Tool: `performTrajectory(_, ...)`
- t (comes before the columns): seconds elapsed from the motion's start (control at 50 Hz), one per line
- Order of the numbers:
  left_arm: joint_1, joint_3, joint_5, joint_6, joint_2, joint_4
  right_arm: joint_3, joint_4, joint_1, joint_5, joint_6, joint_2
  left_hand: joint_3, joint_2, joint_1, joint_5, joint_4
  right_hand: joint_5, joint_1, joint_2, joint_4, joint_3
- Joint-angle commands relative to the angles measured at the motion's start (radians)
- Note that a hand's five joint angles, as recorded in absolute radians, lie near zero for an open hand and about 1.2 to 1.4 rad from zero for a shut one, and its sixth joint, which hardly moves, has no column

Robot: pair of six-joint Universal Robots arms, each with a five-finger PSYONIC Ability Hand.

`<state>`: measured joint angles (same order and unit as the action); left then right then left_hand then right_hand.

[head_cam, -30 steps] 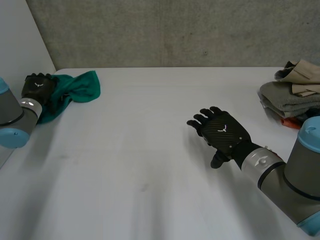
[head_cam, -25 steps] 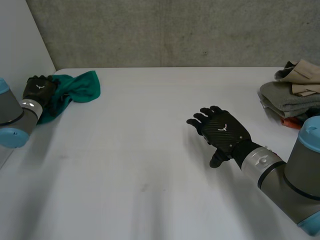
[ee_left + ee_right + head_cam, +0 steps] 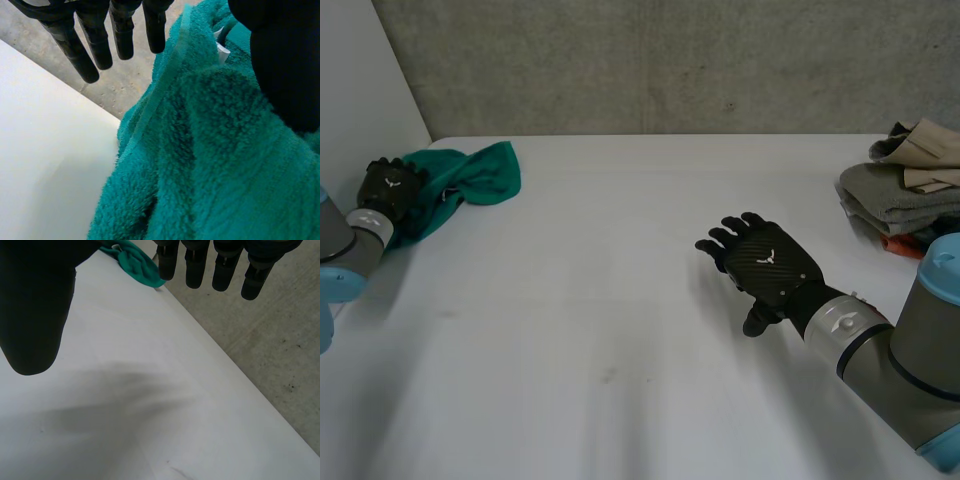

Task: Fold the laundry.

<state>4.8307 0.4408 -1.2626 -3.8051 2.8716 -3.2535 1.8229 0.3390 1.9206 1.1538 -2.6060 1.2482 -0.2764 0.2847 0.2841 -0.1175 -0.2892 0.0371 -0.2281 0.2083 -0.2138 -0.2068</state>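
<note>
One white worktop [image 3: 620,300] carries everything. A pile of grey and beige laundry [image 3: 905,190] sits at its right edge. The crumpled teal towel [image 3: 470,172] lies at the far left corner. The right hand [image 3: 768,268] hangs over the middle, fingers loosely spread, holding nothing. The left hand [image 3: 388,190] is at the towel's left end, fingers straight and the cloth between them and the thumb.
</note>
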Motion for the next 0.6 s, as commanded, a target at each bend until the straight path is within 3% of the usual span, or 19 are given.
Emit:
performTrajectory(0.02, -0.002, -0.045, 0.02, -0.007, 0.035, 0.012, -0.001, 0.0, 0.001, 0.004, 0.006, 0.0, -0.21, 0.201, 0.202, -0.194, -0.197, -0.037, 0.054, -0.034, 0.039, 0.032)
performTrajectory(0.04, -0.002, -0.05, 0.02, -0.008, 0.038, 0.015, 0.001, 0.0, 0.001, 0.004, 0.007, 0.0, -0.271, 0.263, 0.263, -0.255, -0.258, -0.037, 0.054, -0.034, 0.039, 0.032)
performTrajectory(0.12, -0.005, -0.053, 0.006, -0.013, 0.037, 0.017, 0.001, 0.0, 0.001, 0.009, 0.009, 0.004, -1.109, 1.101, 1.101, -1.093, -1.096, -0.037, 0.054, -0.034, 0.039, 0.032)
performTrajectory(0.24, -0.037, 0.064, -0.129, 0.008, -0.086, -0.098, 0.001, 0.0, 0.0, 0.01, 0.015, 0.004, -1.12, 1.112, 1.112, -1.104, -1.107, -0.037, 0.054, -0.034, 0.039, 0.032)
performTrajectory(0.36, -0.091, 0.237, -0.071, 0.09, -0.268, -0.228, -0.001, 0.0, 0.001, 0.017, 0.026, 0.005, -1.12, 1.112, 1.112, -1.104, -1.107, -0.037, 0.054, -0.034, 0.039, 0.032)
performTrajectory(0.44, -0.161, 0.355, -0.029, 0.207, -0.43, -0.272, -0.01, 0.0, -0.005, 0.03, 0.029, 0.013, -1.12, 1.112, 1.112, -1.104, -1.107, -0.037, 0.054, -0.034, 0.039, 0.032)
performTrajectory(0.6, -0.311, 0.509, -0.064, 0.452, -0.715, -0.246, -0.039, -0.005, -0.051, 0.066, 0.008, 0.039, -1.12, 1.112, 1.112, -1.104, -1.107, -0.037, 0.054, -0.034, 0.039, 0.032)
